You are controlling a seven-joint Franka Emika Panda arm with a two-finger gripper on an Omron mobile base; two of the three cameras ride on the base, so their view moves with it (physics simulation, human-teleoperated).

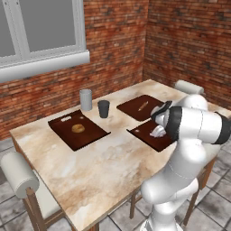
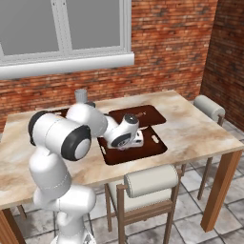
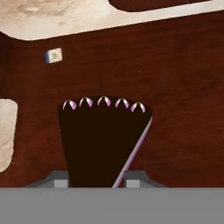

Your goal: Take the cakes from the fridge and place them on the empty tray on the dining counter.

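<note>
Over the near tray on the dining counter, the gripper hangs low with the chocolate cake slice between its fingertips; slice sits on the tray's dark floor, wide iced end pointing away from the hand. Fingertips flank the narrow end, can't tell if they're pinching it or just off it. Two more trays further back: one with a round biscuit, one with a bread stick.
</note>
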